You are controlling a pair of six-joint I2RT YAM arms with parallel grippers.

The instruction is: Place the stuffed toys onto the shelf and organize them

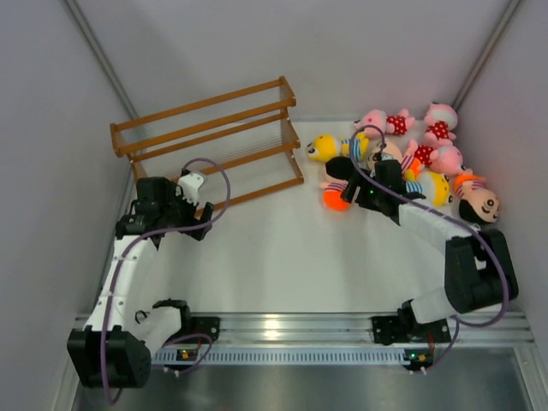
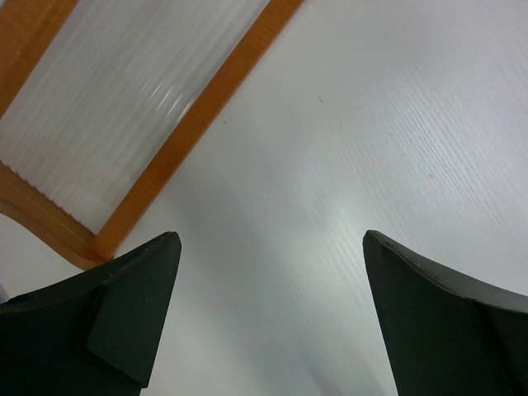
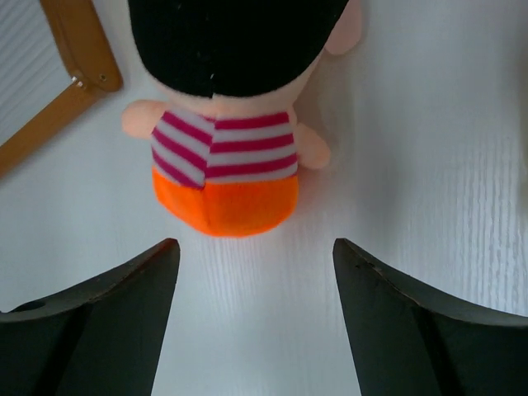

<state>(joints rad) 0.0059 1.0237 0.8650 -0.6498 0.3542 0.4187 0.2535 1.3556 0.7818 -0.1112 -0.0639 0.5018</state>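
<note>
The brown wooden shelf [image 1: 205,128] stands at the back left with nothing on its tiers. Several stuffed toys lie in a heap at the back right: pink ones in polka-dot dresses [image 1: 387,122], yellow ones [image 1: 325,147] and black-haired ones [image 1: 476,199]. Nearest the shelf lies a black-haired doll [image 3: 224,144] in a striped shirt and orange shorts [image 1: 334,200]. My right gripper [image 3: 256,256] is open just short of those shorts, with nothing between its fingers. My left gripper [image 2: 272,239] is open over bare table by the shelf's bottom rail [image 2: 198,124]. In the top view the left gripper [image 1: 204,221] sits in front of the shelf.
White walls close in the table on the left, back and right. The shelf's front corner [image 3: 82,58] lies just left of the striped doll. The right arm [image 1: 428,218] reaches across the near right side to the heap.
</note>
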